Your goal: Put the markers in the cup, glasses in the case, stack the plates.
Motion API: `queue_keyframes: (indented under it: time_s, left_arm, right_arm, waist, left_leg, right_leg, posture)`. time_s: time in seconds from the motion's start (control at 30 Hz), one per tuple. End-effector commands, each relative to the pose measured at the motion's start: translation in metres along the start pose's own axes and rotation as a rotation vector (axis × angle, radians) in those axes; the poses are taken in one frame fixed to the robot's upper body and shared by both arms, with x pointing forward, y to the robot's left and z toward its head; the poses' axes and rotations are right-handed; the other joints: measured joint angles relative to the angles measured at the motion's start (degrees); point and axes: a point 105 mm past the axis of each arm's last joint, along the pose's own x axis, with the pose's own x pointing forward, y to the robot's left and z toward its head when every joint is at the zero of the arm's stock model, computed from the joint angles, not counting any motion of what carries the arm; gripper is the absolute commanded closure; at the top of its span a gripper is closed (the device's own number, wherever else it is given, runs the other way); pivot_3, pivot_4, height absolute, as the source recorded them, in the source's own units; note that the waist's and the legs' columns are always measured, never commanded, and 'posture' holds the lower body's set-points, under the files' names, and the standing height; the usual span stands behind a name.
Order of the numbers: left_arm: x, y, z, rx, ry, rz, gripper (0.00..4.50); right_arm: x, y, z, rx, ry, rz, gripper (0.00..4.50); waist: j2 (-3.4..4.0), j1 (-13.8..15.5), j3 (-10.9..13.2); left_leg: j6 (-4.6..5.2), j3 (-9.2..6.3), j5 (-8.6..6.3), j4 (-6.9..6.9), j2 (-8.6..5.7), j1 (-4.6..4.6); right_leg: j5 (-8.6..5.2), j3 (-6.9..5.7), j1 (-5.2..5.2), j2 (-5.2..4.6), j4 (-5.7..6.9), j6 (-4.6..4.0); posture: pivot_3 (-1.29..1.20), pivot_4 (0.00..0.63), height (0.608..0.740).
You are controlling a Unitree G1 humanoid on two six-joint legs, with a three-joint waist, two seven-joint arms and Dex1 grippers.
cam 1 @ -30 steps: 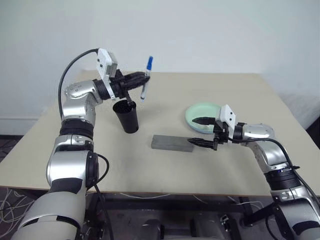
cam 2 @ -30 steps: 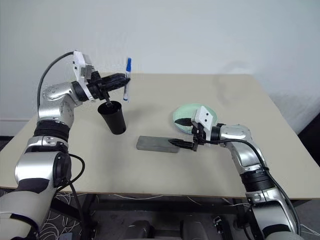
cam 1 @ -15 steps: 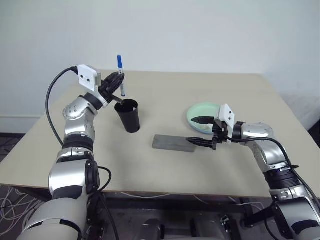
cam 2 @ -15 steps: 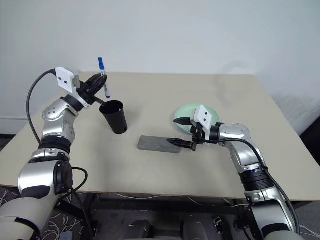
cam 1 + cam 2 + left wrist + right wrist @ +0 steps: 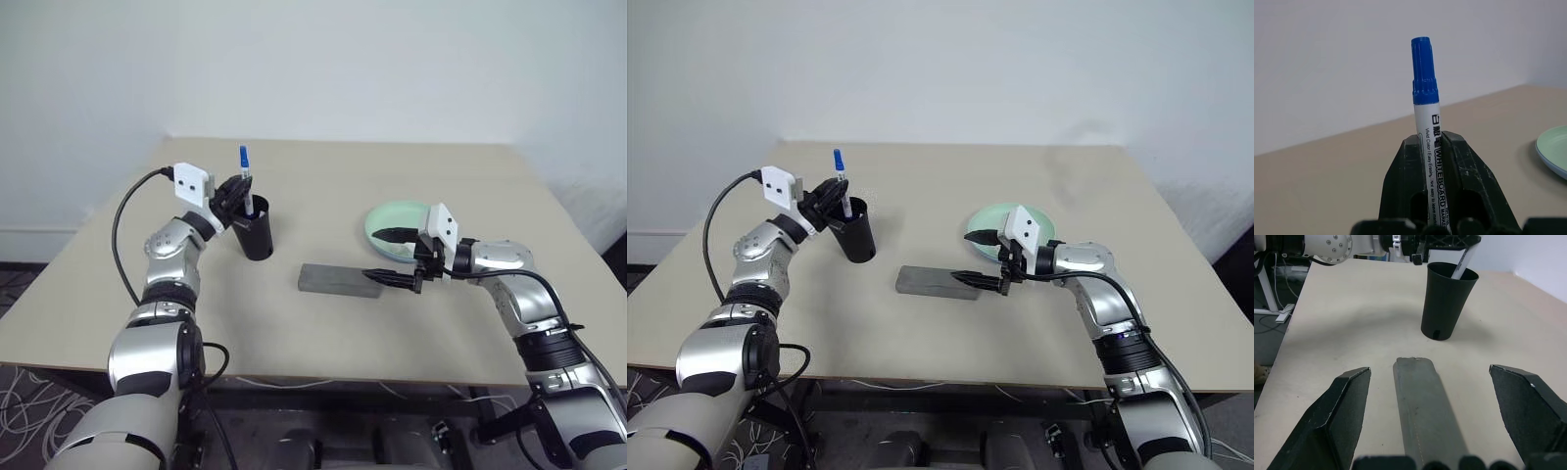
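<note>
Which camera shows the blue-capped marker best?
The left wrist view: the marker stands upright and close between the left gripper's fingers, its printing readable. The left eye view shows it small, lower end inside the cup. The right wrist view shows a sliver at the cup's rim.

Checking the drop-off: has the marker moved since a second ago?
Yes. The marker, gripped in the left hand, has come down towards the cup; its lower end is now inside the rim.

A lab-like test room is showing here: a bare beige surface (image 5: 323,323), a plain white wall (image 5: 392,59), cables (image 5: 20,401) trailing underneath.
</note>
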Motion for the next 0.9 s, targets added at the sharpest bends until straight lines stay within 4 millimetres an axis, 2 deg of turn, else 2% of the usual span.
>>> queue_keyframes:
  time_s: [0.03, 0.07, 0.1, 0.37, 0.5, 0.67, 0.83, 0.9]
  left_arm:
    - [0.005, 0.003, 0.016, 0.02, -0.051, 0.01, 4.44]
    - [0.005, 0.002, 0.015, 0.016, -0.05, 0.008, 4.44]
    - [0.006, 0.002, 0.014, 0.009, -0.048, 0.006, 3.68]
    - [0.007, -0.002, 0.013, 0.017, -0.048, 0.0, 0.99]
    - [0.008, -0.001, 0.02, 0.006, -0.085, 0.005, 0.99]
    - [0.003, -0.001, 0.039, -0.019, -0.165, -0.061, 0.99]
    - [-0.02, -0.023, 0.055, -0.044, -0.202, -0.267, 0.99]
    - [-0.035, -0.032, 0.056, -0.045, -0.179, -0.318, 0.99]
  right_arm:
    - [-0.002, -0.003, 0.018, -0.05, -0.043, -0.011, 0.28]
    - [-0.002, -0.003, 0.018, -0.05, -0.043, -0.012, 0.28]
    - [-0.002, -0.003, 0.017, -0.049, -0.043, -0.013, 0.28]
    - [-0.002, -0.003, 0.017, -0.047, -0.043, -0.015, 0.28]
    - [-0.002, -0.002, 0.016, -0.044, -0.043, -0.011, 0.28]
    - [-0.001, -0.002, 0.012, -0.025, -0.034, 0.001, 0.28]
    - [-0.004, -0.007, 0.001, 0.016, -0.015, -0.019, 0.28]
    - [-0.006, -0.009, -0.002, 0.03, -0.009, -0.031, 0.28]
  waist:
    - [0.0, 0.0, 0.0]
    - [0.0, 0.0, 0.0]
    - [0.0, 0.01, 0.0]
    - [0.0, 0.0, 0.0]
    - [0.0, 0.0, 0.0]
    - [0.0, -0.01, 0.0]
    - [0.03, -0.51, -0.01]
    - [0.04, -0.52, -0.01]
  left_leg:
    - [0.0, -0.01, 0.0, 0.0, 0.0, 0.0]
    - [0.0, -0.01, 0.0, 0.0, 0.0, 0.0]
    - [0.0, -0.01, 0.0, 0.0, 0.0, 0.0]
    - [0.0, -0.01, 0.0, 0.0, 0.0, 0.0]
    - [0.0, -0.01, 0.0, 0.0, 0.0, 0.0]
    - [0.0, -0.01, 0.0, 0.0, 0.0, -0.02]
    - [0.0, 0.04, 0.0, -0.06, 0.02, 0.0]
    - [0.0, 0.06, -0.01, -0.12, 0.04, 0.06]
  right_leg:
    - [0.0, 0.0, 0.0, 0.0, 0.0, 0.0]
    - [0.0, 0.0, 0.0, 0.0, 0.0, 0.0]
    - [0.0, 0.0, 0.0, 0.0, 0.0, 0.0]
    - [0.0, -0.01, 0.0, 0.0, 0.0, 0.0]
    - [0.0, 0.0, 0.0, 0.0, -0.01, 0.0]
    - [0.0, -0.01, -0.01, 0.0, 0.0, 0.0]
    - [0.0, 0.05, -0.03, 0.0, -0.02, 0.0]
    - [0.0, 0.08, -0.03, 0.0, -0.01, 0.0]
  posture:
    - [0.0, 0.0, 0.737]
    - [0.0, 0.0, 0.737]
    - [0.0, 0.0, 0.737]
    - [0.0, 0.0, 0.737]
    - [0.0, 0.0, 0.737]
    - [0.0, 0.0, 0.737]
    - [0.0, 0.0, 0.737]
    - [0.0, 0.0, 0.737]
